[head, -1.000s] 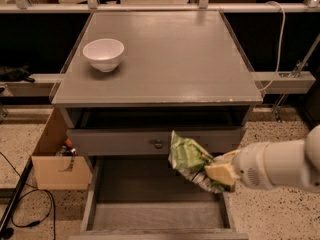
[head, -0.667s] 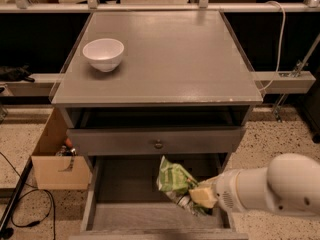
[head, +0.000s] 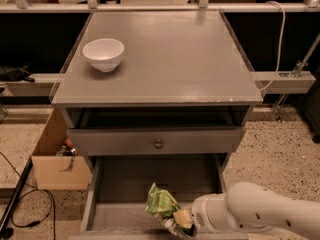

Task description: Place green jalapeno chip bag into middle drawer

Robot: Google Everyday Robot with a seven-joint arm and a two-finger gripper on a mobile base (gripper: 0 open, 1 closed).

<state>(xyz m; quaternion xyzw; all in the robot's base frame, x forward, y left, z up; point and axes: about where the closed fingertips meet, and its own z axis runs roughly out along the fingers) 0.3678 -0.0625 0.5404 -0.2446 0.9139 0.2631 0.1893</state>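
The green jalapeno chip bag (head: 161,204) is crinkled and held upright over the front part of the open middle drawer (head: 125,181), whose wood-grain floor shows below the drawer front with the brass knob (head: 158,144). My gripper (head: 181,220) is at the bag's lower right end and is shut on the bag. My white arm (head: 260,214) reaches in from the lower right, low over the drawer's front right corner. The bag's lower edge is near the drawer floor; I cannot tell if it touches.
A white bowl (head: 103,54) stands on the grey cabinet top (head: 170,59) at the back left. An open cardboard box (head: 55,159) sits on the floor left of the cabinet. A black cable (head: 20,204) lies on the speckled floor at left.
My gripper has carried the bag down and to the left, from in front of the upper drawer front to low inside the open drawer.
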